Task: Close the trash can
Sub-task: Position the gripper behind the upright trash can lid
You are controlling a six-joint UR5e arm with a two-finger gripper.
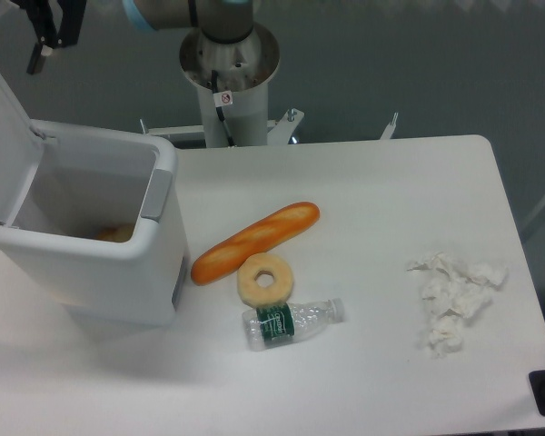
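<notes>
The fingers [50, 32], high beyond the tabletop's far left corner, grasp nothing; they are spread wide. The bin [100, 227] sits at the left edge, lid [4, 127] upright. A push from the wrong side could tip the bin.

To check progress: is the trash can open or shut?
Open: the trash can shows its inside; its lid stands raised.

Robot lab: pedestal-mounted arm base [229, 64] behind white table [372, 182].
</notes>
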